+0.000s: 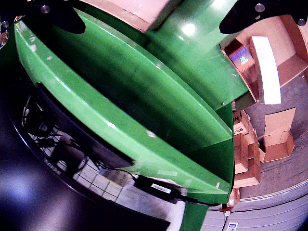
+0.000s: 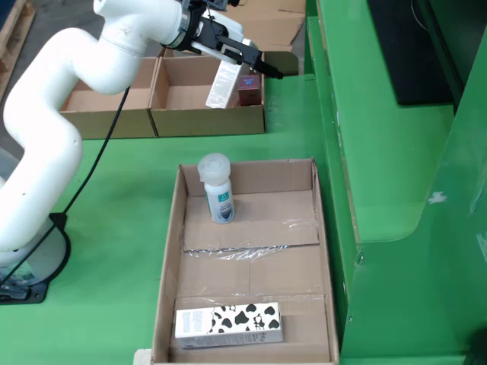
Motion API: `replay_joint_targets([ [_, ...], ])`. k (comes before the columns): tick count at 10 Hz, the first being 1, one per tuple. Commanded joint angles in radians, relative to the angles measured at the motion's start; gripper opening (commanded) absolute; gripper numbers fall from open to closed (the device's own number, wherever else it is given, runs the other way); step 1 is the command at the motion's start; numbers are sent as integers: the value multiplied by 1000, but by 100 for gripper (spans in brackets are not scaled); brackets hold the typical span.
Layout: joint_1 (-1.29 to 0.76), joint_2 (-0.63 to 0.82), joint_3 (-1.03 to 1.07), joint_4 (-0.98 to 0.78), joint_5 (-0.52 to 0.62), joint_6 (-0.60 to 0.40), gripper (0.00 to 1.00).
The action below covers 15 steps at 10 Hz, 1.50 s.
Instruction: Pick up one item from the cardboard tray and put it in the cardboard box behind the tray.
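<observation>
Items in the box behind the tray, a white carton and a dark one, sit under my gripper, its fingers spread and empty, so I judge the drop done; next I'd swing back toward the tray's bottle.

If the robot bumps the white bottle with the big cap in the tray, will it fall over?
Probably, yes. The white bottle stands upright and is tall for its narrow base, with a wide cap on top, so a sideways nudge could tip it. Being round, it might then roll across the flat cardboard tray. Its smooth sides may also be a bit slippery to grab.
</observation>
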Motion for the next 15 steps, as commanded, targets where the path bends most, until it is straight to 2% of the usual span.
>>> replay_joint_targets([
  [1,-909,449,-571,-424,616,-84,100],
  [2,-974,581,-794,-330,629,-104,100],
  [3,-974,581,-794,-330,629,-104,100],
  [4,-1145,877,-1246,-173,669,-161,100],
  [5,-1145,877,-1246,-173,669,-161,100],
  [6,-1252,1047,-1455,-135,697,-199,100],
  [8,-1462,1224,-1659,-151,751,-340,100],
  [10,-1722,1259,-1715,-203,814,-546,100],
  [15,-1722,1259,-1715,-203,814,-546,100],
])
